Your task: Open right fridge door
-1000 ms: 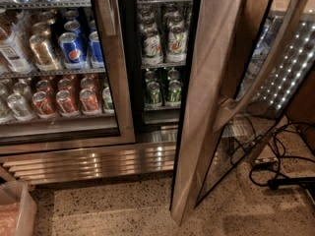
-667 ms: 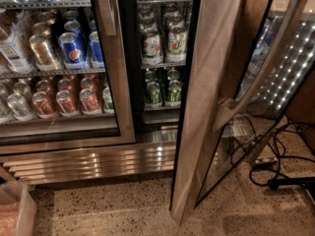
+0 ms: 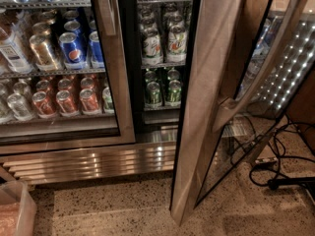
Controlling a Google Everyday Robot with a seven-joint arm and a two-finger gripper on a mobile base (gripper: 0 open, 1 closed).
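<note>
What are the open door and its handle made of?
Door: brushed steel frame, judging by its dull grained sheen, around a glass pane you see cables through. Handle: likely the same steel, matte grey. Gripper: out of view.

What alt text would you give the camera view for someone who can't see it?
The right fridge door stands swung open, baring shelves of green drinks. The left door is shut over Pepsi cans. The robot's pincer is out of view.

- You've got speckled terrazzo floor (image 3: 123, 208) across the btm.
- Black cables (image 3: 290, 182) lie on it, rt side.
- Rows of LED dots (image 3: 290, 77) glow upper rt.
- Clear plastic bin (image 3: 19, 205) sits btm-left.
</note>
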